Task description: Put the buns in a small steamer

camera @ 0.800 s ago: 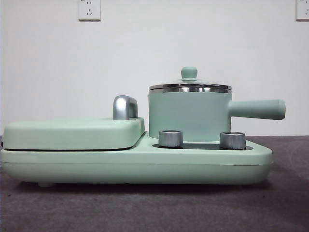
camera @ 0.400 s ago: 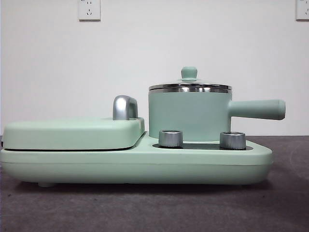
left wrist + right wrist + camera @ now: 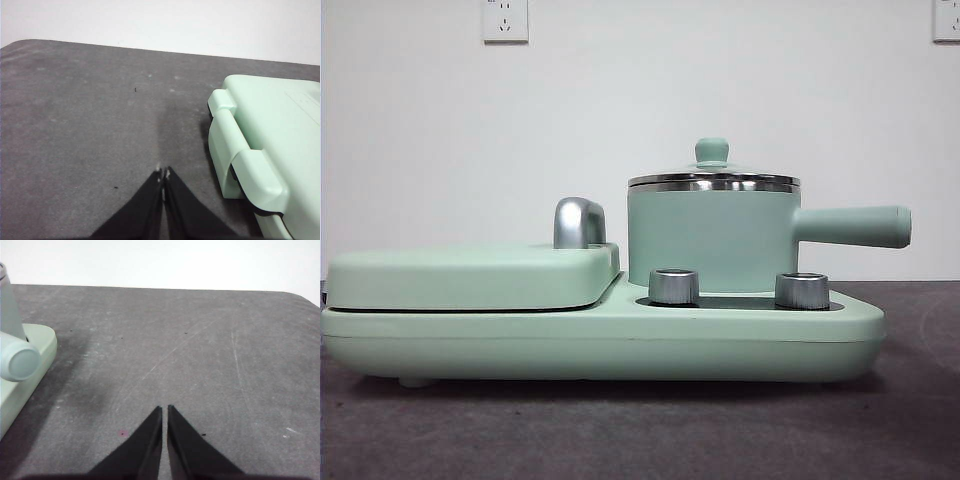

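Observation:
The small steamer [image 3: 712,235] is a mint-green pot with a steel rim, a straight side handle [image 3: 853,226] and a green-knobbed glass lid [image 3: 712,152]. It stands lidded on the right half of the mint-green cooker base [image 3: 600,340]. The end of its handle [image 3: 19,363] shows in the right wrist view. No buns show in any view. My left gripper [image 3: 163,174] is shut and empty above the grey table, beside the cooker's end [image 3: 260,150]. My right gripper [image 3: 164,409] is shut and empty above the grey table, off the handle's end.
A flat mint-green griddle lid [image 3: 470,275] with a chrome handle [image 3: 578,222] covers the cooker's left half. Two chrome knobs [image 3: 674,286] [image 3: 801,290] stand in front of the pot. A grey table top [image 3: 200,350] and a white wall with sockets [image 3: 505,20] lie around.

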